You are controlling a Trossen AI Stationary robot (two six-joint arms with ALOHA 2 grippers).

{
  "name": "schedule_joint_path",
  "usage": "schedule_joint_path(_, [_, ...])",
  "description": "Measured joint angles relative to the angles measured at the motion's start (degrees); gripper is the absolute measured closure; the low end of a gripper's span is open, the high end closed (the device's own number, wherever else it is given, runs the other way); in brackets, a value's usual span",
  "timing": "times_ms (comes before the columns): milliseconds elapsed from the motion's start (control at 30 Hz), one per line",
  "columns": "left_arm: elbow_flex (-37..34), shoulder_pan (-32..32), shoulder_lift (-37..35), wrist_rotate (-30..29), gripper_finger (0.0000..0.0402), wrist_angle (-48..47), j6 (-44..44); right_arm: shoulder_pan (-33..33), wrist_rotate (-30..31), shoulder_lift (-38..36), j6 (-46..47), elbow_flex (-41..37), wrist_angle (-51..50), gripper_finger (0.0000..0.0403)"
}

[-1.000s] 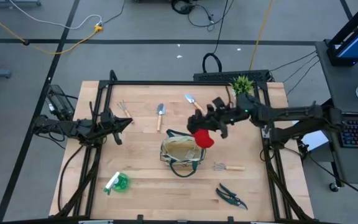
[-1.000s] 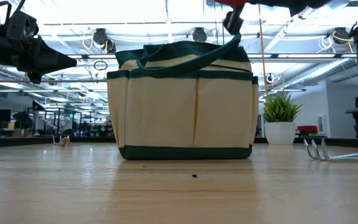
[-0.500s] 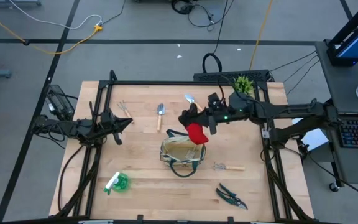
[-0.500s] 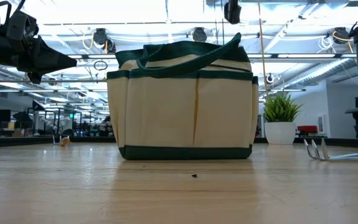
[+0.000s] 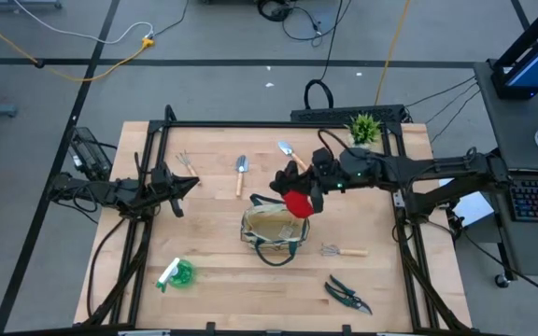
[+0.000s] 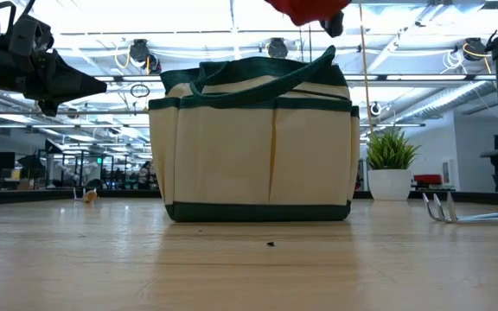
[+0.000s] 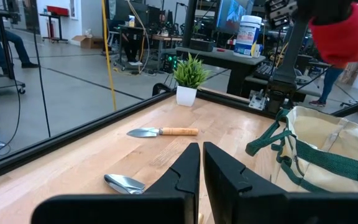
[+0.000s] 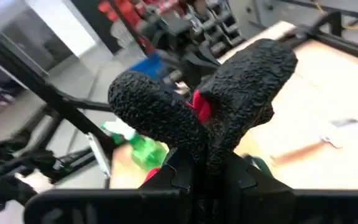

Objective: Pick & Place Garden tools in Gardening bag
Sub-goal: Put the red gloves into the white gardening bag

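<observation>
I am carrying the red-and-black item (image 5: 297, 203) in my right gripper (image 5: 294, 191) toward nine o'clock, now hovering over the gardening bag's (image 5: 274, 231) twelve-o'clock rim.

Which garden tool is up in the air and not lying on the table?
The red-and-black item, pinched by the right gripper above the gardening bag. All other tools lie on the table.
</observation>
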Motion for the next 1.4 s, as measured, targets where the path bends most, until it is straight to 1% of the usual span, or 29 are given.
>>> schedule_joint_path(100, [0.0, 0.0, 0.0, 0.0, 0.0378, 0.0, -0.4, 0.7, 1.8, 0.0, -2.4, 0.0, -1.6, 0.0382])
schedule_joint_path(200, [0.0, 0.0, 0.0, 0.0, 0.0378, 0.0, -0.5, 1.7, 5.8, 0.0, -5.0, 0.0, -4.5, 0.0382])
schedule_joint_path(333, [0.0, 0.0, 0.0, 0.0, 0.0378, 0.0, -0.5, 2.6, 10.3, 0.0, -6.1, 0.0, -7.5, 0.0382])
schedule_joint_path(500, [0.0, 0.0, 0.0, 0.0, 0.0378, 0.0, -0.5, 2.8, 10.0, 0.0, -6.3, 0.8, -7.1, 0.0382])
schedule_joint_path(633, [0.0, 0.0, 0.0, 0.0, 0.0378, 0.0, -0.5, 3.1, 9.7, 1.5, -9.3, 3.7, -6.7, 0.0382])
schedule_joint_path(767, [0.0, 0.0, 0.0, 0.0, 0.0378, 0.0, -0.5, 3.0, 4.4, 5.3, -11.6, 6.7, -6.4, 0.0382])
schedule_joint_path(833, [0.0, 0.0, 0.0, 0.0, 0.0378, 0.0, -0.5, 2.5, 0.5, 7.5, -11.8, 7.0, -5.3, 0.0382])
schedule_joint_path(900, [0.0, 0.0, 0.0, 0.0, 0.0378, 0.0, -0.5, 1.9, -3.6, 9.2, -11.6, 7.1, -2.4, 0.0382])
schedule_joint_path(1067, [0.0, 0.0, 0.0, 0.0, 0.0378, 0.0, -0.4, 1.3, -9.4, 12.3, -11.8, 7.3, 5.0, 0.0382])
schedule_joint_path(1133, [0.0, 0.0, 0.0, 0.0, 0.0378, 0.0, -0.1, 1.4, -9.9, 13.3, -12.0, 7.3, 6.6, 0.0382])
schedule_joint_path(1267, [0.0, 0.0, 0.0, 0.0, 0.0378, 0.0, 0.2, 1.5, -9.7, 14.1, -14.0, 7.2, 6.3, 0.0382])
schedule_joint_path(1400, [0.0, 0.0, 0.0, 0.0, 0.0378, 0.0, 1.2, 1.5, -9.6, 14.7, -19.1, 6.1, 6.7, 0.0382])
